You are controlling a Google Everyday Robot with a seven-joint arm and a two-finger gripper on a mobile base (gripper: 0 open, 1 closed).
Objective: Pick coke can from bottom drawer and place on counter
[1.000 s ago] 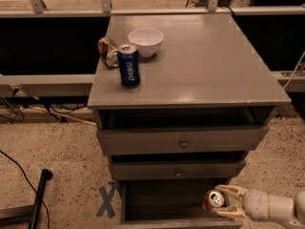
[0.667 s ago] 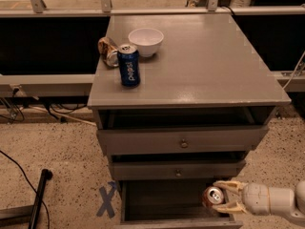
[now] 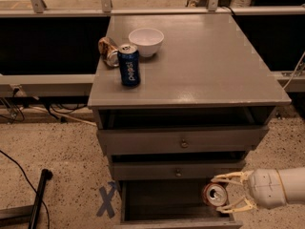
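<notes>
– Coke can: where is it?
– At the right end of the open bottom drawer, silver top facing up, being lifted out of the dark interior.
– How will it handle?
– Probably light and thin-walled, so a hard squeeze could dent it, and the smooth painted side may slip. I'd grip the round body at mid-height, away from the rim.
– And the pincer?
– It reaches in from the right. Its pale fingers are spread to the can's width, one on each side, and look pressed against it, pinching the can.
– Where should it go?
– Up on the tabletop. The right half looks free. The Pepsi can, white bowl and crushed can are grouped at its back left.
</notes>
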